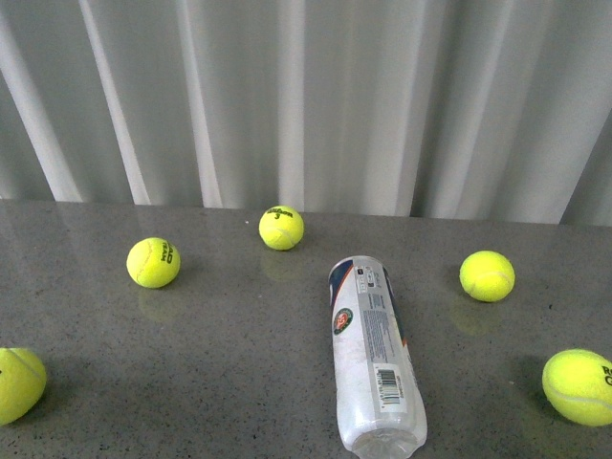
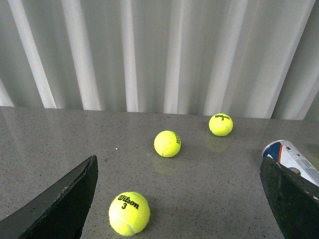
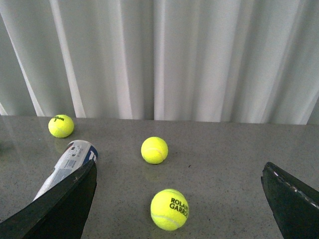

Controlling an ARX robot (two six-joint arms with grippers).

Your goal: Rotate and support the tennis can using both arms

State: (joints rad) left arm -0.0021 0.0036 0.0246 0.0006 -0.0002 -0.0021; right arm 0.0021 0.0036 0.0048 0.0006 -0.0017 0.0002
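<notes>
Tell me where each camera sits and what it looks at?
Front: on the robot's body, facing the lying tennis can and curtain; no arms show.
Left wrist: on the left arm, looking forward through the open left claw.
Right wrist: on the right arm, through the open right claw.
Shared: all three see the tennis can.

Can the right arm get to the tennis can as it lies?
Likely yes: the open right hand sits beside the clear plastic, navy-and-white labelled tennis can lying on the grey table; the nearest yellow-green tennis ball is not between them.
</notes>
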